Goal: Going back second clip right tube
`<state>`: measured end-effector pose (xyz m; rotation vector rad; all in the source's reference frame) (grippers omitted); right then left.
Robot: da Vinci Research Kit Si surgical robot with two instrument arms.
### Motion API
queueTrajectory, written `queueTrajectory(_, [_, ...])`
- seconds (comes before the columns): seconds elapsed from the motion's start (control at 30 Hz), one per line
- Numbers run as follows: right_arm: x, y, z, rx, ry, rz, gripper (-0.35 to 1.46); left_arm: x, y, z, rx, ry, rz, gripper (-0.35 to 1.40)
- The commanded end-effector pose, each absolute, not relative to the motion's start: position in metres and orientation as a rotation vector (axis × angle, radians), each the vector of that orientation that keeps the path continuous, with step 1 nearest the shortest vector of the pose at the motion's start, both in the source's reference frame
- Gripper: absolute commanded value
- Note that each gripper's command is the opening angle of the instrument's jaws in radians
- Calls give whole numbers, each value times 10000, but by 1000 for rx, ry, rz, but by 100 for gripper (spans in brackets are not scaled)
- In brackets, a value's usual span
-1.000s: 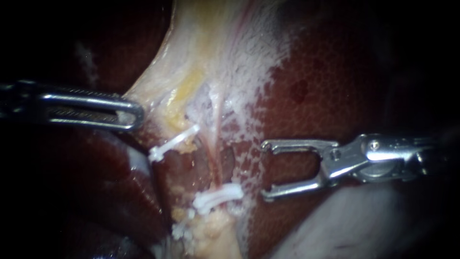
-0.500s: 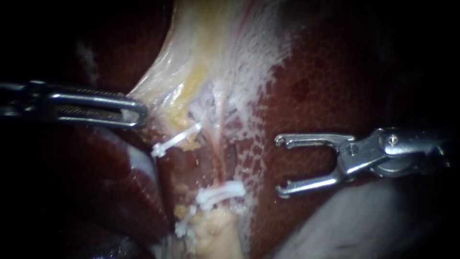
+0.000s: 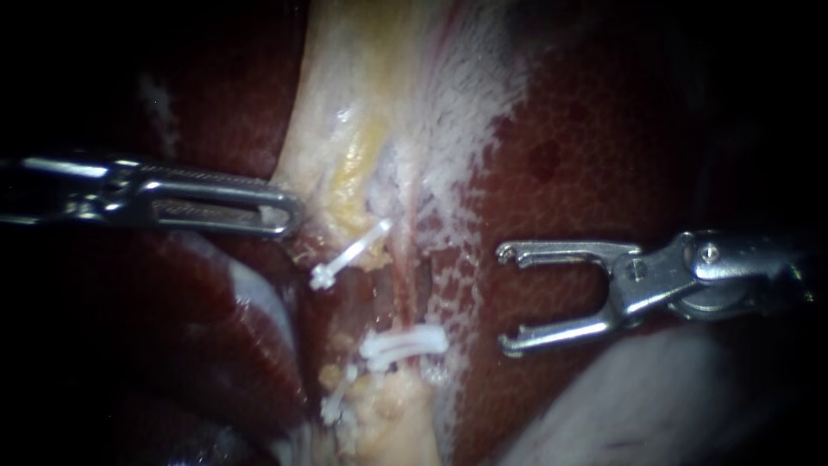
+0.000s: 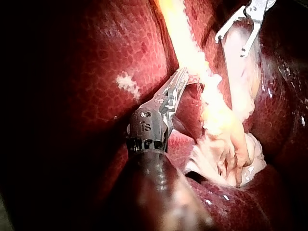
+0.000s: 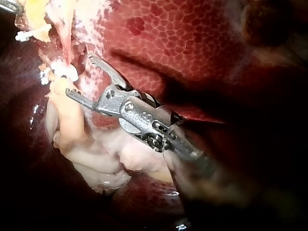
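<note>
Jaws of right instrument (image 3: 507,300) wide apart, empty, over liver (image 3: 586,155); lower clip (image 3: 404,343) on tube (image 3: 398,289) near, not touching. Jaws of left instrument (image 3: 291,217) clamp pale tissue (image 3: 345,103) edge, beside upper clip (image 3: 349,255).

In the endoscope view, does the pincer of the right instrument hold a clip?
No, the right instrument's pincer stands open and empty, apart from the nearest white clip.

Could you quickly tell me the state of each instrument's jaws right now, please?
Left instrument: jaws shut on the edge of the pale tissue.
Right instrument: jaws open, holding nothing, over the liver.
</note>
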<state>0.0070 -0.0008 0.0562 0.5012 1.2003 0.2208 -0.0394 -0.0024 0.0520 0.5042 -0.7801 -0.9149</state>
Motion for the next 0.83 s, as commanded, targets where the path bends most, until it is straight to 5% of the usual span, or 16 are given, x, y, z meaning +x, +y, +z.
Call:
queueTrajectory(0.03, [70,-8,562,502,1200,221,60,-396,-25,521,509,-780,-912,-32])
queueTrajectory(0.83, [68,-6,559,493,1205,207,60,-408,-28,528,517,-776,-904,-32])
